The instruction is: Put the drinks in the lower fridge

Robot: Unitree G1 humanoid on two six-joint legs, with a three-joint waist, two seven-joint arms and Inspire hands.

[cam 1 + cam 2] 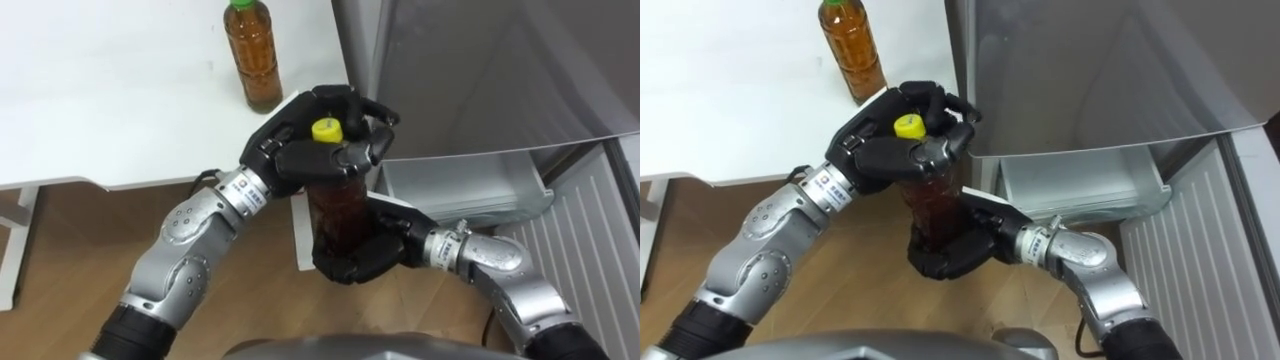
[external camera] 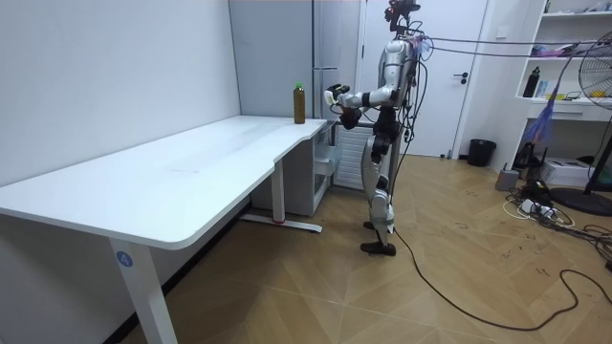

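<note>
A yellow-capped bottle of brown tea is held upright in front of me, off the table. My left hand is curled round its neck just under the cap. My right hand is wrapped round its lower body from below. A second tea bottle with a green cap stands on the white table near its end by the fridge. The lower fridge drawer is pulled open to my right.
The tall grey fridge stands just right of the table end. In the room view I stand in front of table end and fridge, with wood floor behind me. A fan and shelves stand at the room view's right.
</note>
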